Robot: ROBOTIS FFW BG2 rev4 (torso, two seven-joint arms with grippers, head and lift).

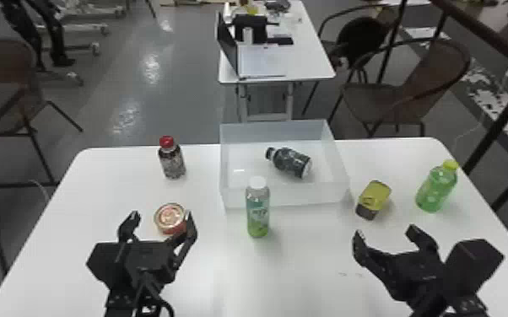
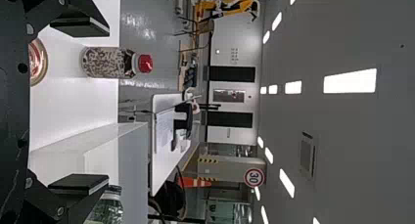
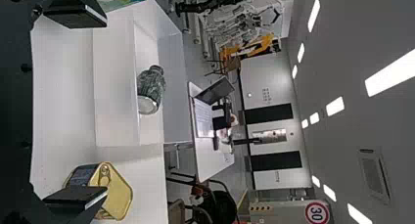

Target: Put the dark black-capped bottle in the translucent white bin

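Have the dark black-capped bottle [image 1: 290,161] inside the translucent white bin [image 1: 285,194], on its side on the bin floor. Can see its cap aimed left and toward the far side in the head view, base toward right and near. Got it loose in there, clear of both grippers.

Have the bin on the white tabletop [image 1: 308,253], at the middle of the far edge.

Left gripper [image 1: 159,216]: open, jaws spread apart with nothing between them, above the near left part. Right gripper [image 1: 385,231]: also open and empty, above the near right part. Read both as open in the wrist views too.

Rest of the layout, head view:
- Left of the bin: see a dark patterned bottle with red cap [image 1: 173,160], upright near the far edge. Nearer, beyond the left gripper, see a round red-sided tin [image 1: 168,217], partly hidden by one side of the jaws.
- Near side of the bin: see a clear and green bottle with white cap [image 1: 258,210], upright. Can't tell if touching the wall.
- Right of the bin: see a rounded yellow tin with dark end [image 1: 375,197], then a green bottle with yellow-green cap [image 1: 436,187], upright farther right.
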